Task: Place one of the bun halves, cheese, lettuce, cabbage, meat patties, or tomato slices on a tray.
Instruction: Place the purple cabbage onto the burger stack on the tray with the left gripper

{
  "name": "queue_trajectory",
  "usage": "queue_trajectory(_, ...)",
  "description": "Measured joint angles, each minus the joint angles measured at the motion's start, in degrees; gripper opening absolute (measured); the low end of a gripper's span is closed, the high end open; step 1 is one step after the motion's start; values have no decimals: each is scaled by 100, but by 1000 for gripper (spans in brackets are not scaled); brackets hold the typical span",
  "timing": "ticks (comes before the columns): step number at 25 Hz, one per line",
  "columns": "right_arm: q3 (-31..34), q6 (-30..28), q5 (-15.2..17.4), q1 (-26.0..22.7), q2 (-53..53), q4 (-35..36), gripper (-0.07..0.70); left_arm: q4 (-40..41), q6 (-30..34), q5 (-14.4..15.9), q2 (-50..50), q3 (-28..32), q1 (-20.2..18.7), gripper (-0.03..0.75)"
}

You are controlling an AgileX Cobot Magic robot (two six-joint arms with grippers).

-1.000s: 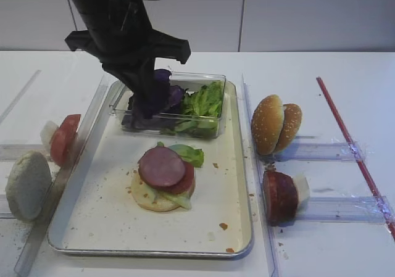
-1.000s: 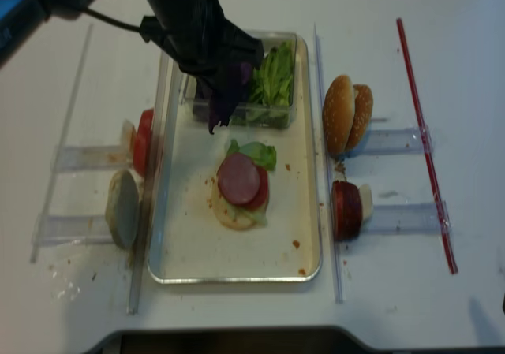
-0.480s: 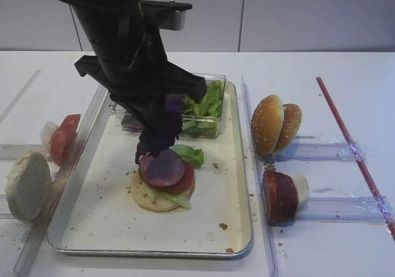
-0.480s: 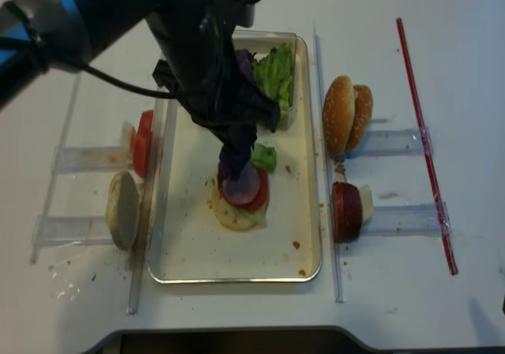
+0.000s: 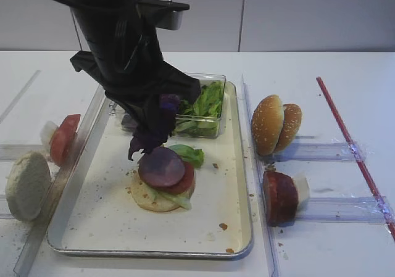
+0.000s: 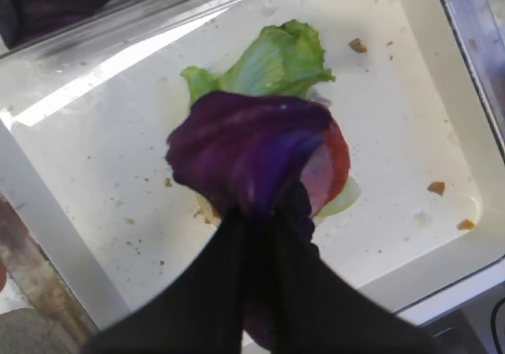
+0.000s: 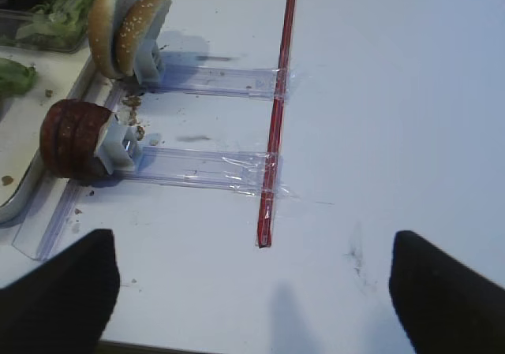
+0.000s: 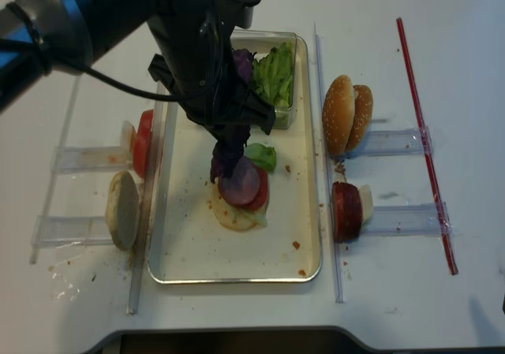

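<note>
At the centre of the frame, the left gripper (image 6: 260, 212) hangs above the cream tray (image 5: 234, 190), its jaws clamped on a purple cabbage leaf (image 6: 241, 145) that dangles just over a half-built stack: a pale bun half (image 5: 151, 198), a tomato slice (image 5: 184, 181) and a pinkish meat patty (image 5: 162, 166), with lettuce (image 5: 190, 155) peeking out behind. The leaf is not yet laid down; releasing it onto the stack appears to be what remains. A clear box (image 5: 207, 113) of greens sits at the tray's upper end. Right of the tray, sesame buns (image 5: 274, 124) and a dark patty (image 5: 281, 197) wait in holders on the counter (image 5: 345, 240). The right gripper (image 7: 252, 291) hovers at lower right, its jaws spread wide and empty.
</note>
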Motion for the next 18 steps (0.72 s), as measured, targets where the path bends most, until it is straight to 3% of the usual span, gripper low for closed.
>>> queue_trajectory(18, 0, -9, 0, 0, 0, 0, 693, 0, -4, -56, 655, 0, -12, 20)
